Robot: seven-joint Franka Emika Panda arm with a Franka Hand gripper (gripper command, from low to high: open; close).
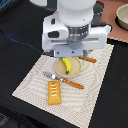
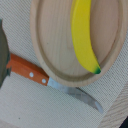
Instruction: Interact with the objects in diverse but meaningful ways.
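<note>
I'm hanging right over the round tan plate point(image 1: 70, 68), and my big white wrist blocks only its far edge in the exterior view. The yellow banana point(image 1: 66, 65) lies on that plate, and the wrist view confirms it: the banana point(image 2: 85, 34) stretches across the wood with its green tip toward the rim. My gripper point(image 1: 71, 51) sits just above it, and the fingers are spread, but I cannot tell whether they touch anything.

Down on the cloth placemat point(image 1: 30, 82), the orange ridged bread slab point(image 1: 54, 93) lies at about seven o'clock from the plate, well apart from it. The orange-handled fork point(image 1: 64, 80) rests between slab and plate, just beside the rim. The orange-handled knife point(image 1: 88, 59) pokes out at about two o'clock from the plate; the wrist camera shows that knife point(image 2: 45, 80) tucked close against the plate's edge.
</note>
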